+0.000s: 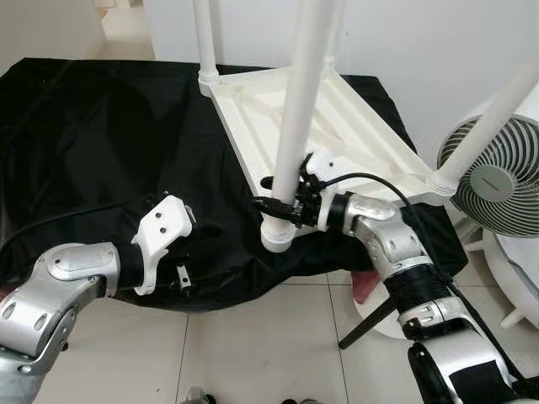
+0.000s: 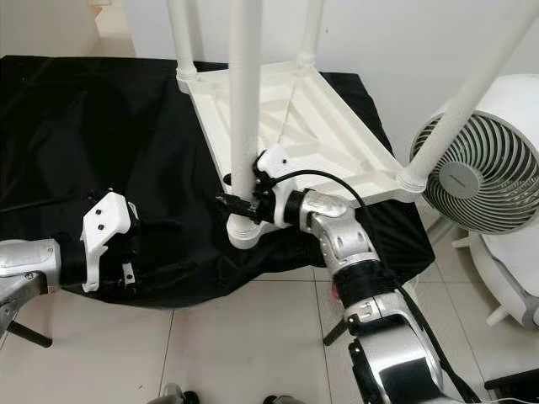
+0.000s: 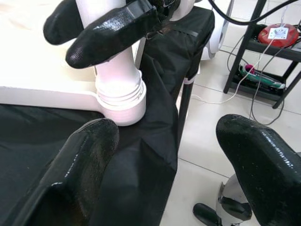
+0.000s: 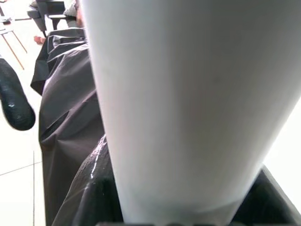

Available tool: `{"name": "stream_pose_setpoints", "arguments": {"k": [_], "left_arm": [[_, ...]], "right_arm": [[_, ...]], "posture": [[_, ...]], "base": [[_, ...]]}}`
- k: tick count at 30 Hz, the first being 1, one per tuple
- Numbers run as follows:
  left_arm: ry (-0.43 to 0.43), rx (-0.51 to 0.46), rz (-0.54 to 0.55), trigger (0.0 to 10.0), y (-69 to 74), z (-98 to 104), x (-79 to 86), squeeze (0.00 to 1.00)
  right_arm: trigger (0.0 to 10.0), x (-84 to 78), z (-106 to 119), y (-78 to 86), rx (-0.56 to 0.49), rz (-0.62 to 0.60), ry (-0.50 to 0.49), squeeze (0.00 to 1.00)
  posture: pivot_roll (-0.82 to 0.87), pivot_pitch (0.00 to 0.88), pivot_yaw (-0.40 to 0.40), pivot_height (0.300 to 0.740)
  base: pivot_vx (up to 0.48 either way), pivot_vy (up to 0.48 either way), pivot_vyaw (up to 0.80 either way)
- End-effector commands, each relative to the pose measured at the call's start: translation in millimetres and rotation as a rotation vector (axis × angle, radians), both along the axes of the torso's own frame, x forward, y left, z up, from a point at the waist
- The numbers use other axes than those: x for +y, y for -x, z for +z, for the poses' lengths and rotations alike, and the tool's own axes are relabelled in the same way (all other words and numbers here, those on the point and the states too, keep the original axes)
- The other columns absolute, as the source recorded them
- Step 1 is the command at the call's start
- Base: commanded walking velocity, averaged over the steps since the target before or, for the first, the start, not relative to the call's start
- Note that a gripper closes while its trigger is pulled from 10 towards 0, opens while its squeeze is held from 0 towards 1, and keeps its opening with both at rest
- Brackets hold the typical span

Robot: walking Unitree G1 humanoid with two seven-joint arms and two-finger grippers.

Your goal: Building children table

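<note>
Fingers of the right gripper pinch the near leg low, likely to twist it into the upturned tabletop, while the left gripper waits spread apart over the black cloth.

My right arm is bent at the elbow and reaches forward and inward, and I see its pincer closed around the leg, one black finger on each side low on the tube. My left arm comes in from the lower left with the wrist roughly level. Its pincer hangs free with the fingers spread wide apart, gripping nothing.
</note>
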State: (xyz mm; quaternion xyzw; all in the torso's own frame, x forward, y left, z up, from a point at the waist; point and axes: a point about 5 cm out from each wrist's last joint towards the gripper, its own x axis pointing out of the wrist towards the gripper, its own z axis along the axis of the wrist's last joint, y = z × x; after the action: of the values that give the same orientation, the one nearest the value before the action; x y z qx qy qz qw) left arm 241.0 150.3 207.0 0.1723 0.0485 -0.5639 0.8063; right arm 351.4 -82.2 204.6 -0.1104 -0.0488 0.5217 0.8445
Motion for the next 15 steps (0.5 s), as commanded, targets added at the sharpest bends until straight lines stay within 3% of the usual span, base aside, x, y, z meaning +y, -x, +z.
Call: {"name": "stream_pose_setpoints", "arguments": {"k": [1,5,8,10,11,12,13,14,15], "left_arm": [[-0.009,0.002,0.009,10.0,1.3,-1.2,1.0,0.00],[-0.004,0.000,0.023,10.0,-0.5,-0.9,1.7,0.00],[0.003,-0.001,0.043,10.0,-4.0,-0.8,2.0,0.00],[0.005,-0.002,0.049,10.0,-4.7,-0.6,2.0,0.00],[0.006,-0.002,0.053,10.0,-5.2,-0.5,2.1,0.00],[0.006,-0.002,0.053,10.0,-5.2,-0.5,2.1,0.00],[0.006,-0.003,0.063,10.0,-6.6,-0.7,2.6,0.00],[0.006,-0.003,0.063,10.0,-6.6,-0.7,2.6,0.00],[0.007,-0.004,0.071,10.0,-8.6,-0.7,3.0,0.00]], "right_arm": [[0.0,0.1,-9.0,-1.7,0.026,-0.024,0.035,0.00],[0.0,-1.1,-19.9,-1.1,0.044,-0.129,0.050,0.00],[0.0,-1.2,-28.8,-1.0,0.058,-0.406,0.003,0.00],[0.0,-1.7,-29.8,-1.6,0.048,-0.468,-0.007,0.00],[0.0,-3.1,-31.6,-2.0,0.063,-0.571,-0.043,0.00],[0.0,-3.1,-31.6,-2.0,0.063,-0.571,-0.043,0.00],[0.0,-7.4,-32.8,-1.0,0.059,-0.761,-0.091,0.00],[0.0,-7.4,-32.8,-1.0,0.059,-0.761,-0.091,0.00],[0.0,-12.8,-33.7,2.7,0.081,-0.954,-0.182,0.00]], "posture": [[0.04,0.103,-0.022,0.740],[0.03,0.108,-0.021,0.740],[0.03,0.112,-0.019,0.740],[0.03,0.112,-0.019,0.740],[0.02,0.114,-0.018,0.740],[0.02,0.114,-0.018,0.740],[0.02,0.117,-0.015,0.740],[0.02,0.117,-0.015,0.740],[0.02,0.119,-0.012,0.740]], "base": [[0.000,0.000,0.00],[0.000,0.000,0.00],[0.000,0.000,0.00],[0.000,0.000,0.00],[0.000,0.000,0.00],[0.000,0.000,0.00],[0.000,0.000,0.00],[0.000,0.000,0.00],[0.000,0.000,0.00]]}}
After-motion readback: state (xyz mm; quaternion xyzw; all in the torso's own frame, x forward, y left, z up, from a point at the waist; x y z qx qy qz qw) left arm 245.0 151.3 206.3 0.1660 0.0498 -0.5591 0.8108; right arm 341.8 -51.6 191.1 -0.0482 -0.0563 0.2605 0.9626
